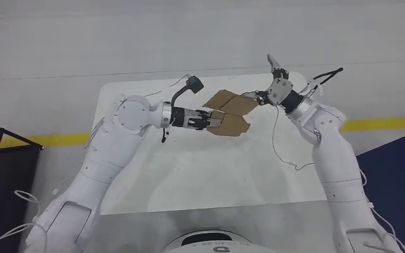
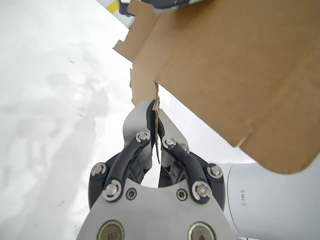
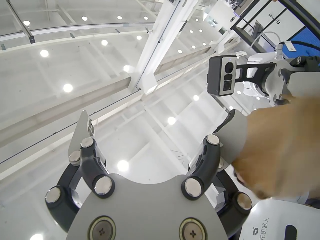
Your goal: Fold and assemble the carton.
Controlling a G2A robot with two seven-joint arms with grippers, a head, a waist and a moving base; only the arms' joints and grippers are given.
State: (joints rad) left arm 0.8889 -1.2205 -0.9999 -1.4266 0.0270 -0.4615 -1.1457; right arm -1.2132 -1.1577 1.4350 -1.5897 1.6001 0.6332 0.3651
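A smooth white worktop (image 1: 190,177) lies beneath both arms. Held above its far half is a flat brown corrugated cardboard carton blank (image 1: 231,112), creased, with notched flaps. The left tool (image 2: 156,116) is clamped on a thin flap edge; its wrist view shows the fluted edge between dark pads. Farther right, the right tool (image 3: 157,123) gapes wide. The top view shows one finger against the carton's far right edge.

left arm: bent, reached inward | left gripper (image 2: 155,116): pinched tight on carton (image 2: 225,76) flap | right arm: bent inward | right gripper (image 3: 157,128): stood wide apart, one finger on carton
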